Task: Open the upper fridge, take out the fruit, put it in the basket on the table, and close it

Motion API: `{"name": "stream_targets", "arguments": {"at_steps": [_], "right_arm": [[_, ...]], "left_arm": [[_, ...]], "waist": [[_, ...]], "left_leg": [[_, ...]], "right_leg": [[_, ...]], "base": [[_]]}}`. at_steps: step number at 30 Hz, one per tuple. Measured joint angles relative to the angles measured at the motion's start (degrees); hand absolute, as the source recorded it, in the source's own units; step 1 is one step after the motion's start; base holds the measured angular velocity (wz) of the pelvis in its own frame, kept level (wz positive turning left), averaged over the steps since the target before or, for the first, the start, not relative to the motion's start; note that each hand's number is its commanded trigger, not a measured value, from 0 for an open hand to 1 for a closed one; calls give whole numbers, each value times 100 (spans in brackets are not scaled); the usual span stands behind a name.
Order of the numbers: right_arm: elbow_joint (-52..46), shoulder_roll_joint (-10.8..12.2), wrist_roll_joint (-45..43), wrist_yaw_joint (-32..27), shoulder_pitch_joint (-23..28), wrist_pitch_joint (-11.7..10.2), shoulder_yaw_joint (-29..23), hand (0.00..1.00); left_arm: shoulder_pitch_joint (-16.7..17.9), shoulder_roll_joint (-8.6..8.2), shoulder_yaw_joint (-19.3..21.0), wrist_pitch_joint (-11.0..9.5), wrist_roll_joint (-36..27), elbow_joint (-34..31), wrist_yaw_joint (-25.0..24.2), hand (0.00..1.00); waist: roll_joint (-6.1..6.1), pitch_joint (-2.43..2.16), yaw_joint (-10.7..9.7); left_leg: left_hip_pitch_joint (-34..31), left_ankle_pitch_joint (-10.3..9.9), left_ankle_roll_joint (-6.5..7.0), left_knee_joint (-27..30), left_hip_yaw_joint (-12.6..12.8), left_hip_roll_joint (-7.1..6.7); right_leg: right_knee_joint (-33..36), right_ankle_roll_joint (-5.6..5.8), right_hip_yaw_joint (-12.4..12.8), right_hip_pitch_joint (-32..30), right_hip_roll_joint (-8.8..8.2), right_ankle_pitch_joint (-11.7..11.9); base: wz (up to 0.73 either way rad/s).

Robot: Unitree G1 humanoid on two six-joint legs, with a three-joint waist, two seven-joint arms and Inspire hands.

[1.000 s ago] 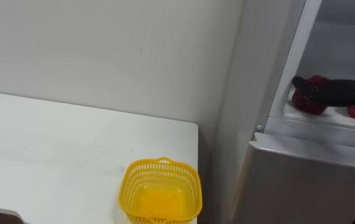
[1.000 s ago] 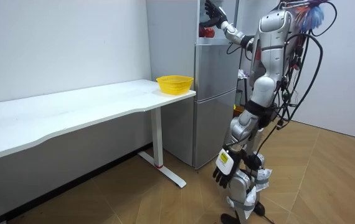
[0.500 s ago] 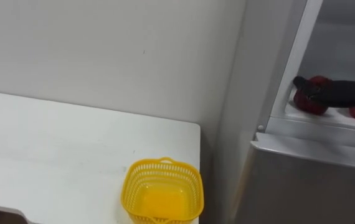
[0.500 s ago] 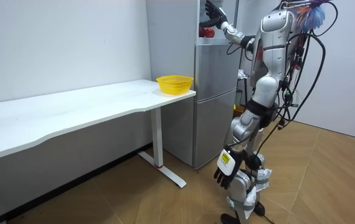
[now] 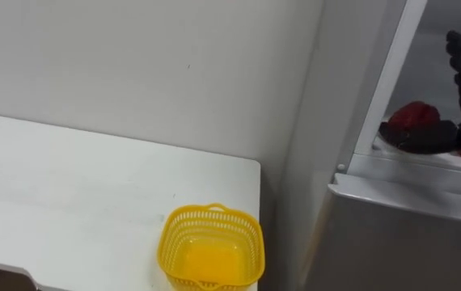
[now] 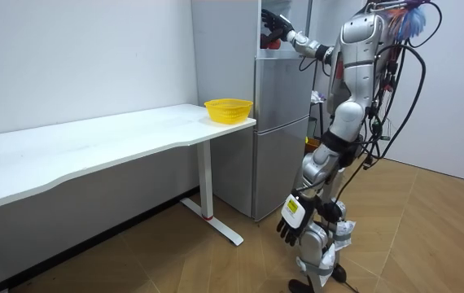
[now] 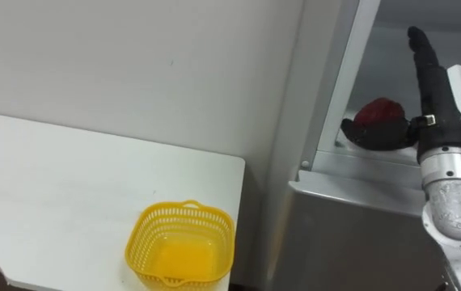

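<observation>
Reaching up into the open upper compartment of the grey fridge (image 5: 392,234), my right hand (image 7: 439,121) stands upright, its fingers straight, pressed together and pointing up. My thumb juts out sideways to my left and lies low across the front of the red item (image 7: 378,111), the thing I am here for. That item sits on the compartment's floor, just behind the pale ledge (image 5: 412,167) at the front and near the compartment's left side (whether my thumb truly touches it or merely passes before it, I cannot tell). My hand is spread open, not closed round the item. Below the ledge, the fridge's lower door is closed.

To my left, a white table (image 5: 69,186) runs along the wall and ends just beside the fridge. A yellow mesh basket (image 5: 210,250) stands upright at the table's corner nearest the fridge, well apart from my hand.

In the room view I stand upright on the wooden floor (image 6: 427,236) right before the fridge, my right arm raised to the top compartment. My left hand (image 6: 291,221) hangs low by my leg, fingers loose and pointing down.
</observation>
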Motion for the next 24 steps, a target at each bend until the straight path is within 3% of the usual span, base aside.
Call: {"name": "stream_targets", "arguments": {"at_steps": [6,14,20,24], "right_arm": [[0,0,144,-23,-99,0,-3,0],[1,-2,132,-48,-156,1,5,0],[143,-3,133,102,-156,18,94,0],[184,-21,110,289,-156,116,95,0]], "left_arm": [[14,0,4,-4,14,-37,34,0],[10,1,14,2,14,-32,44,0],[10,13,9,11,19,-27,33,0],[33,21,11,39,24,-26,9,0]], "waist": [[88,42,0],[113,15,11],[-5,59,-4],[-97,17,-13]], "left_leg": [[-17,0,0,-4,6,10],[0,73,-17,-97,3,-9],[13,83,-33,-102,-7,-6],[-12,82,-35,-99,-8,-21]], "right_leg": [[3,-1,0,-20,0,1],[15,-1,11,-82,3,0],[9,-21,48,-75,8,-12],[-20,-42,73,-72,17,-24]], "base": [[0],[0],[0],[0]]}}
